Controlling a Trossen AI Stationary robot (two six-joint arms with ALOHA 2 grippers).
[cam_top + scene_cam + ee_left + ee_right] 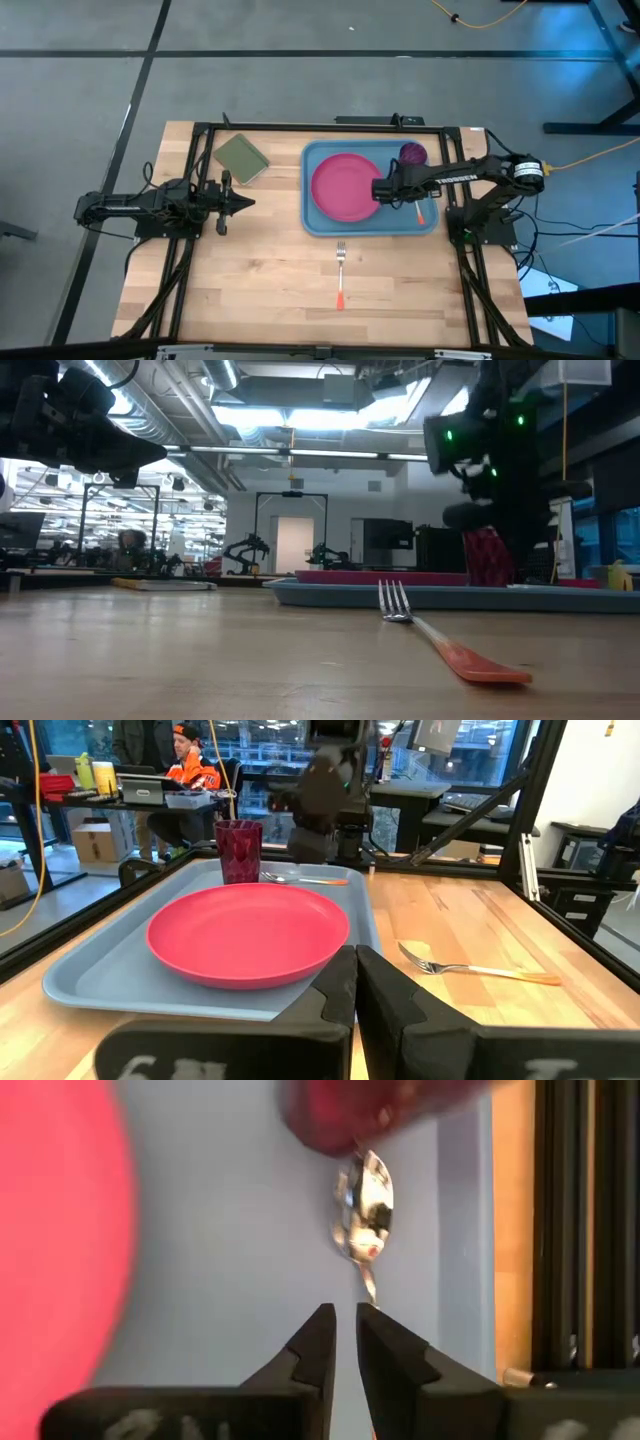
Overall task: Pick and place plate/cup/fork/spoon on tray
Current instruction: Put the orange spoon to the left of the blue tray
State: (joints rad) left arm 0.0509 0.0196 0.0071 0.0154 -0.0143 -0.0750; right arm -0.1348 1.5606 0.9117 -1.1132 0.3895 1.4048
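The light blue tray (318, 215) lies at the table's centre right. The pink plate (343, 187) lies flat in it. The purple cup (413, 153) stands upright in the tray's far right corner. The spoon (365, 1210) lies on the tray floor beside the cup, and its orange handle (420, 213) shows under my right arm. The fork (341, 270) lies on the bare wood near the tray's front edge, tines toward the tray. My right gripper (345, 1317) hovers slightly open above the spoon and touches nothing. My left gripper (247, 203) is shut and empty left of the tray.
An olive-green square pad (241, 158) lies at the far left of the table. Black frame rails (200, 160) run along the table's sides. A person in orange (187, 758) sits at a desk beyond the table.
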